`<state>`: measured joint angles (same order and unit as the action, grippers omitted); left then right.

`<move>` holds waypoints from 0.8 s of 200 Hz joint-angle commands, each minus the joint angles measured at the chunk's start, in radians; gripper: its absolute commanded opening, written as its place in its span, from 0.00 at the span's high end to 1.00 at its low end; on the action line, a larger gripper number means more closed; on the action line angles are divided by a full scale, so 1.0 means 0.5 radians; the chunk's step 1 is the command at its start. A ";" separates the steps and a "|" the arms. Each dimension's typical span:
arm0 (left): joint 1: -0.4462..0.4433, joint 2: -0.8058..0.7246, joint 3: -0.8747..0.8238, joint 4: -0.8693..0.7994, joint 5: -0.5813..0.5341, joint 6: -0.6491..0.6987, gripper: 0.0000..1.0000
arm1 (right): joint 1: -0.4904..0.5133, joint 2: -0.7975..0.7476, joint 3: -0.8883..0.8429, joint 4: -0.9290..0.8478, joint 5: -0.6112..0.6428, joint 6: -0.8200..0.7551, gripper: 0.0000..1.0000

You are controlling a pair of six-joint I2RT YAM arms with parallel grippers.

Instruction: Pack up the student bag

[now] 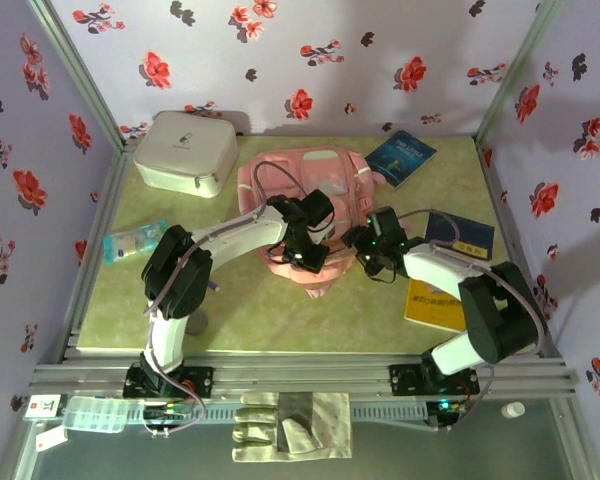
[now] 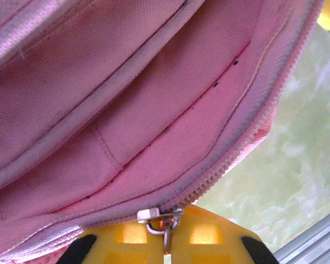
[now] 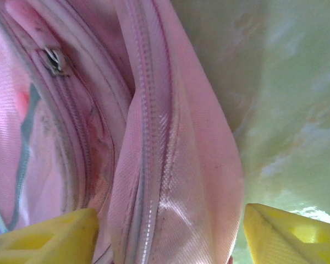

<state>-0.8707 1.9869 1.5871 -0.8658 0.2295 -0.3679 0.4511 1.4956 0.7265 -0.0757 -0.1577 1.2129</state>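
The pink student bag [image 1: 310, 180] lies in the middle of the table, its near end under both grippers. My left gripper [image 1: 308, 250] [image 2: 169, 237] is shut, its yellow fingers [image 2: 126, 236] pressed together on the metal zip pull [image 2: 166, 226] that hangs from the silver slider [image 2: 151, 213] on the bag's zip track [image 2: 247, 137]. My right gripper [image 1: 372, 248] [image 3: 170, 242] is open at the bag's right edge. Its yellow fingers [image 3: 44, 236] stand wide apart on either side of a fold of pink fabric and zip [image 3: 170, 181]. A second slider [image 3: 54, 59] shows further up.
A white-grey zip case [image 1: 185, 150] stands at the back left. A blue book [image 1: 401, 157] lies at the back right, a dark book [image 1: 462, 235] and a yellow book [image 1: 432, 305] by the right arm. A clear packet [image 1: 135, 240] lies left, and a glove [image 1: 290, 425] rests on the front rail.
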 commanded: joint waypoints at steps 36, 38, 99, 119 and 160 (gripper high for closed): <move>0.000 -0.035 -0.010 -0.018 0.028 0.044 1.00 | 0.031 0.106 0.013 0.039 0.202 0.008 0.71; 0.003 -0.041 -0.017 -0.022 0.028 0.051 1.00 | 0.031 0.107 0.016 0.035 0.219 0.000 0.72; 0.148 -0.295 -0.321 -0.169 -0.065 0.302 1.00 | -0.003 0.171 0.177 -0.123 0.512 -0.282 0.87; 0.208 -0.354 -0.428 -0.174 -0.114 0.435 1.00 | -0.016 0.208 0.209 -0.131 0.526 -0.314 0.89; 0.341 -0.398 -0.531 -0.154 -0.198 0.568 1.00 | -0.039 0.234 0.246 -0.173 0.579 -0.364 0.91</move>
<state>-0.7521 1.8412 1.3602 -0.8181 0.2199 -0.1646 0.4740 1.5955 0.8246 -0.1276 -0.0513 1.0859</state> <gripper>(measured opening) 0.075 0.108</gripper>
